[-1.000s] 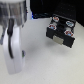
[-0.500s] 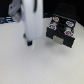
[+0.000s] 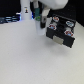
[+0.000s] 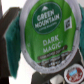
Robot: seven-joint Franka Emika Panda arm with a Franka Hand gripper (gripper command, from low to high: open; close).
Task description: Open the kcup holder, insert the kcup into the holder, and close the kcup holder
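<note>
One round green-lidded kcup (image 4: 49, 36) reads "Dark Magic".

Moved across toward the kcup holder (image 3: 61, 34).
Gripper (image 3: 40, 23) now just beside its corner, carrying the kcup (image 4: 49, 36).

The exterior view is blurry. The gripper (image 3: 39, 22) is close enough there to see its fingers. In the wrist view, the kcup (image 4: 47, 34) hides almost everything behind it.
</note>
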